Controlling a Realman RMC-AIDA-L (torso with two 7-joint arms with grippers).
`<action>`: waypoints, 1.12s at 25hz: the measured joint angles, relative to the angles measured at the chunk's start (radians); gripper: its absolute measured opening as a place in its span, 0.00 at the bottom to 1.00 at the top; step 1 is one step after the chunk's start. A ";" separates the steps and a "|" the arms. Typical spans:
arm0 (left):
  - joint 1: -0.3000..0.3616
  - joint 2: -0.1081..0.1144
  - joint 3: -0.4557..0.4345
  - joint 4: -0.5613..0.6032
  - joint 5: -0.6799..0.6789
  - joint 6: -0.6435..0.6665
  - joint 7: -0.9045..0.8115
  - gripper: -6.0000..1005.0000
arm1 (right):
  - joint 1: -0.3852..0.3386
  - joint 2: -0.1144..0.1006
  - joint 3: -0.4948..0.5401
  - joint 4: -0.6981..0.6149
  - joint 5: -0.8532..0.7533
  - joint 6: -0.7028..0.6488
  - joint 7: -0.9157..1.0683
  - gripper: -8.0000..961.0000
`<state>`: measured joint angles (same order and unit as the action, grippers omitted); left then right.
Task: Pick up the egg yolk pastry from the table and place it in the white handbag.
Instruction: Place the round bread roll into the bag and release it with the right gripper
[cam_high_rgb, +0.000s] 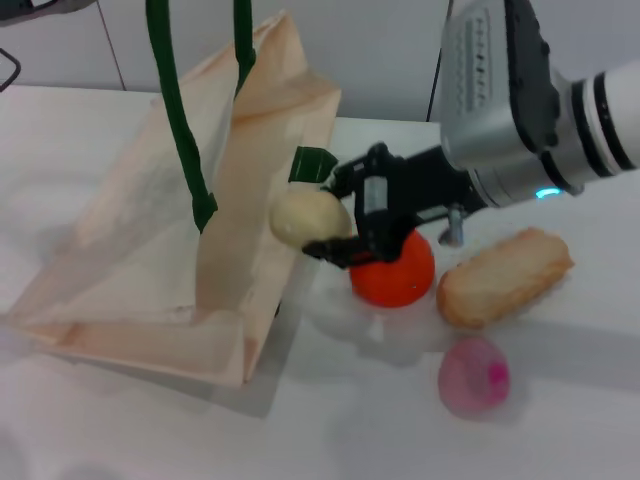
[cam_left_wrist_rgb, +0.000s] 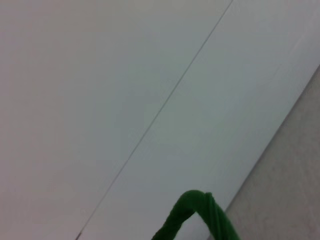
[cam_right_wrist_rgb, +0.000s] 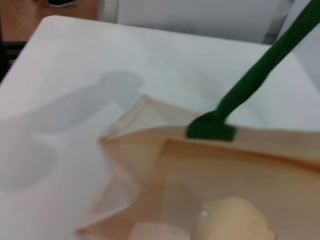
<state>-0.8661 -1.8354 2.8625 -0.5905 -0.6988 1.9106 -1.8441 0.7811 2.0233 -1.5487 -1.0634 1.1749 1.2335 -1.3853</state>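
The right claw (cam_high_rgb: 335, 232) grips the egg yolk pastry (cam_high_rgb: 308, 217) beside the white handbag (cam_high_rgb: 150, 250).

The egg yolk pastry (cam_high_rgb: 308, 217), a small round pale beige-yellow ball with a matte skin, is lifted clear of the table at the right edge of the white handbag (cam_high_rgb: 150, 250). The cream cloth bag stands open on the left, its dark green handles (cam_high_rgb: 175, 110) pulled upward.
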 joint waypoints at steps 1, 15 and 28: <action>-0.002 0.001 0.000 0.005 0.000 0.002 0.001 0.23 | 0.005 0.000 -0.002 0.004 0.003 -0.013 0.000 0.60; -0.043 0.008 0.001 0.043 0.005 0.011 0.013 0.23 | 0.176 0.008 -0.082 0.309 0.147 -0.254 -0.089 0.59; -0.056 0.003 0.000 0.045 0.001 0.011 0.013 0.24 | 0.236 0.020 -0.334 0.388 0.267 -0.559 -0.093 0.59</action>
<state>-0.9218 -1.8323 2.8623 -0.5454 -0.6975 1.9221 -1.8315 1.0170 2.0434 -1.8827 -0.6758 1.4418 0.6741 -1.4788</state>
